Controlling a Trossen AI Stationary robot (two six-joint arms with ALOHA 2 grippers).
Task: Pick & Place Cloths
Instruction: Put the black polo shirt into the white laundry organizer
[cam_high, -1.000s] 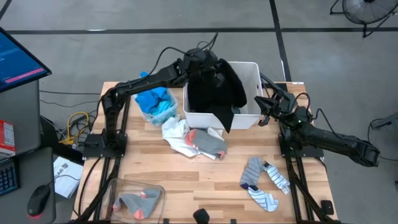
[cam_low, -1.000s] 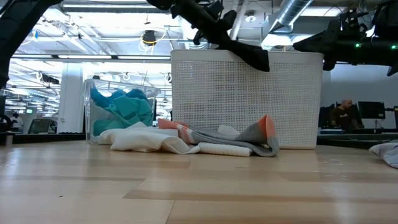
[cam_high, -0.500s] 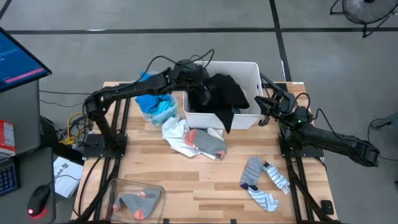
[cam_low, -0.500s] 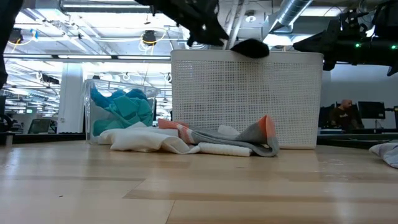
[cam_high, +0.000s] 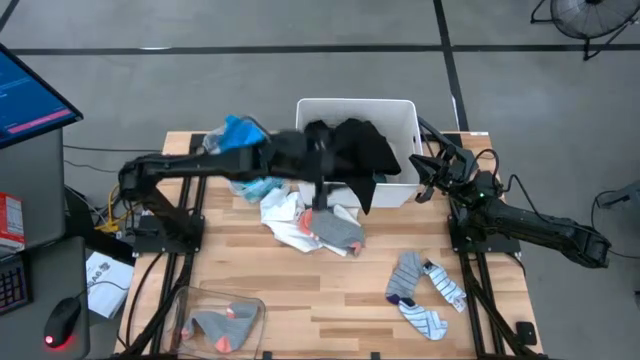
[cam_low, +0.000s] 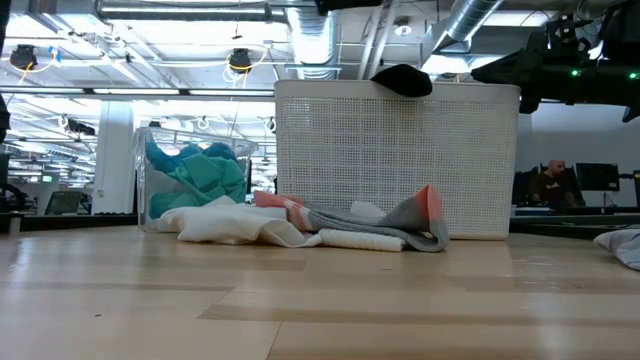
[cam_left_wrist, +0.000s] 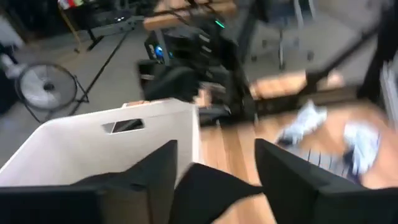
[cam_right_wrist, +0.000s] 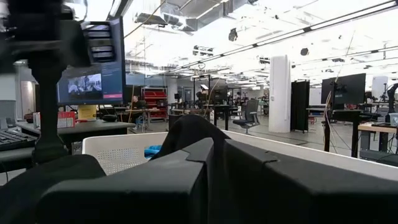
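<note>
Now that the left gripper (cam_high: 322, 172) has let go and swung back toward 6 o'clock over the white tub's front rim, its fingers (cam_left_wrist: 152, 174) are spread and empty. The black garment (cam_high: 360, 150) stays draped over the tub's front rim. Right gripper (cam_high: 424, 172) parked at 3 o'clock, can't tell its fingers.

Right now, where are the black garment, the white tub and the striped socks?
black garment (cam_high: 362, 150), high view, on the bunched middle lying in the tub.
white tub (cam_low: 470, 150), low view, on its perforated front wall.
striped socks (cam_high: 428, 318), high view, on the nearest sock's striped foot.
</note>
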